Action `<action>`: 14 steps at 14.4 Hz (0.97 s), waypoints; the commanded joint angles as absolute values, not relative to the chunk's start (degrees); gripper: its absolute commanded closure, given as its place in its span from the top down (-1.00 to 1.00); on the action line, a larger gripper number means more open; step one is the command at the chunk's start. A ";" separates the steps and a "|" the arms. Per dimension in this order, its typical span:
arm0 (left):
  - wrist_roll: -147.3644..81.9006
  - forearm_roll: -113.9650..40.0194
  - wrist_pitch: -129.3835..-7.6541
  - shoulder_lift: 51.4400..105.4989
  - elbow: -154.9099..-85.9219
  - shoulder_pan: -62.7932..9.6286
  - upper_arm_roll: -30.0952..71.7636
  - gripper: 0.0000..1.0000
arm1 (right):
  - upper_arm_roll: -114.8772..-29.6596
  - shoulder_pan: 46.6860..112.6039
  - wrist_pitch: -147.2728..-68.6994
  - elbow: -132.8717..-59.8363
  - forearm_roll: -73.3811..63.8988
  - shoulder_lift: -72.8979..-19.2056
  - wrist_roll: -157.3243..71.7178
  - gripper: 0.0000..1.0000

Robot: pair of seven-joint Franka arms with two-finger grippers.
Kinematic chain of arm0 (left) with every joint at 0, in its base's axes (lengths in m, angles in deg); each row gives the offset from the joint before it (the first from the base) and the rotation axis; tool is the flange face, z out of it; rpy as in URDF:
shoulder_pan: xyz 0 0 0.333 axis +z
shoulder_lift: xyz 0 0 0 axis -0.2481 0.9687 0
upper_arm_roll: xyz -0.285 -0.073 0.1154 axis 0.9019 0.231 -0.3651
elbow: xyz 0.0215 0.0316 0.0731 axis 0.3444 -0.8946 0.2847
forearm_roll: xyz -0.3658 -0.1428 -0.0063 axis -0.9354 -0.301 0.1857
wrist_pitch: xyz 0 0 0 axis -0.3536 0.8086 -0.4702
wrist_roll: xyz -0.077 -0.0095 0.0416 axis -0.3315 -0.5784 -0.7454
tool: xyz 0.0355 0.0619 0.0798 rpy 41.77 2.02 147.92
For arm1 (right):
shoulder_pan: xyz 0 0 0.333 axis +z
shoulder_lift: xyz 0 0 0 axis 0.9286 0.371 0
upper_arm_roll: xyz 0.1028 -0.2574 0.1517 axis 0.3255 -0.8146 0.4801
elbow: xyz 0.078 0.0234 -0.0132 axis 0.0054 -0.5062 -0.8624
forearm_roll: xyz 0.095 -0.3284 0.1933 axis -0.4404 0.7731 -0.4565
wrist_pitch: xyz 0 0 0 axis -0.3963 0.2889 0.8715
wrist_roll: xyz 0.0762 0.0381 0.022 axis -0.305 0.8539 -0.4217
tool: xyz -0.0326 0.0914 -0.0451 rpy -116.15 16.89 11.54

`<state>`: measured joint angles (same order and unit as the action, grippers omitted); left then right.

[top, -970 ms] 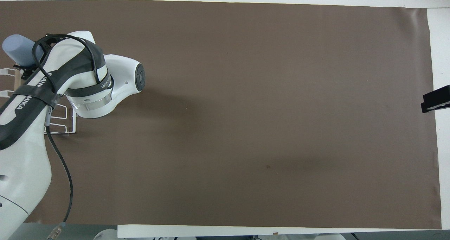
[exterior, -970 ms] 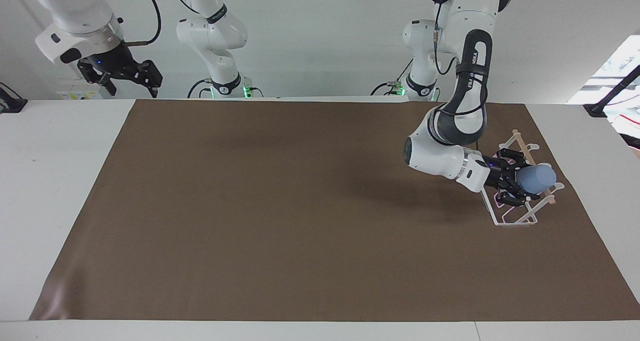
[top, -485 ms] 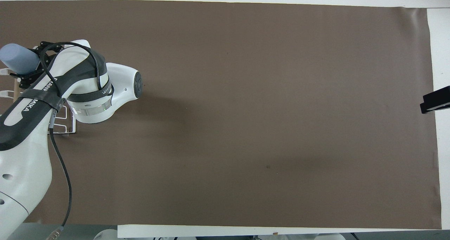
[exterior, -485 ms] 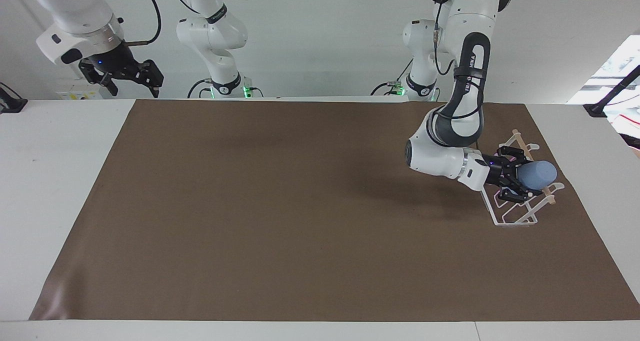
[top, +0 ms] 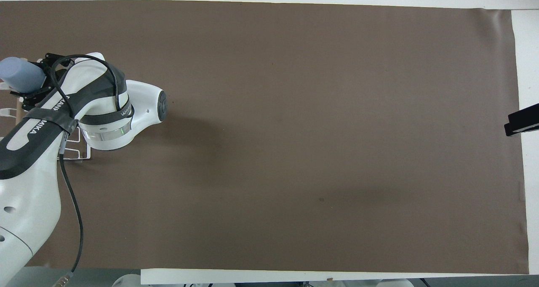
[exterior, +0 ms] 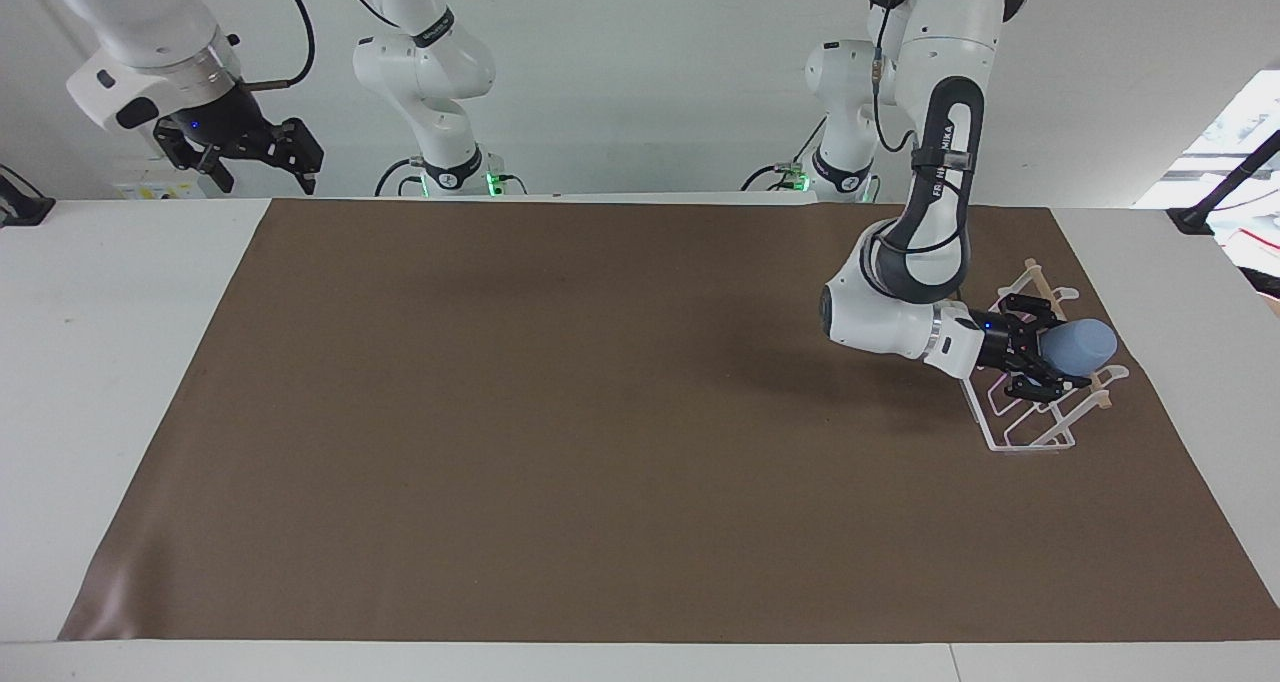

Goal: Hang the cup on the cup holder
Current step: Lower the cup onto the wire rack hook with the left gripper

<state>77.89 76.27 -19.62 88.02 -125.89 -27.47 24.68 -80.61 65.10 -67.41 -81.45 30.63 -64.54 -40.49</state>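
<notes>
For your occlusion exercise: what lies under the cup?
Under the cup, held by the left gripper, stands the holder. Its prongs there are hidden, so contact is unclear.

Facing camera high, opposite overhead — both cover mat.

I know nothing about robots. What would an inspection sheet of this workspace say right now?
Surface: white table under a brown mat.
Job's things: small light-blue handleless cup held upside down over the white wire cup holder with wooden dowel, at the left arm's end; not yet released.
Clutter: nothing seen.
Grippers: left gripper shut on the cup; right gripper waits raised over its table end.
Cables: black cables run along both arms.
Surroundings: plain white wall; two more robot bases.
</notes>
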 commanded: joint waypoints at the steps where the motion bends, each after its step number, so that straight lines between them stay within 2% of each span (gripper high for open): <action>1: 80.58 77.46 -21.71 87.57 -127.85 -26.41 25.10 -1.00 | -80.61 64.79 -67.29 -82.51 29.63 -65.52 -41.48 0.98; 4: 81.37 77.46 -23.74 87.48 -128.55 -26.14 25.10 -0.96 | -80.61 64.88 -67.29 -82.51 29.63 -65.52 -41.48 0.98; 5: 81.29 77.46 -24.17 87.57 -128.46 -25.71 25.10 -0.68 | -80.61 64.88 -67.29 -82.51 29.63 -65.52 -41.48 0.98; 6: 81.29 77.46 -24.27 87.57 -128.46 -25.70 25.10 -0.31 | -80.61 64.79 -67.29 -82.51 29.63 -65.52 -41.48 0.98; 7: 81.29 77.46 -24.01 87.57 -128.46 -25.53 25.10 0.31 | -80.61 64.79 -67.29 -82.51 29.63 -65.52 -41.48 0.98; 8: 81.29 77.37 -23.74 87.57 -128.38 -25.53 25.10 0.75 | -80.61 64.79 -67.29 -82.51 29.63 -65.52 -41.48 0.98; 9: 81.37 76.94 -23.91 87.57 -128.11 -25.35 25.10 1.00 | -80.61 64.79 -67.29 -82.51 29.63 -65.52 -41.48 0.98; 14: 81.46 77.11 -24.27 88.27 -124.52 -25.96 25.01 1.00 | -80.61 64.79 -67.29 -82.51 29.63 -65.52 -41.48 0.98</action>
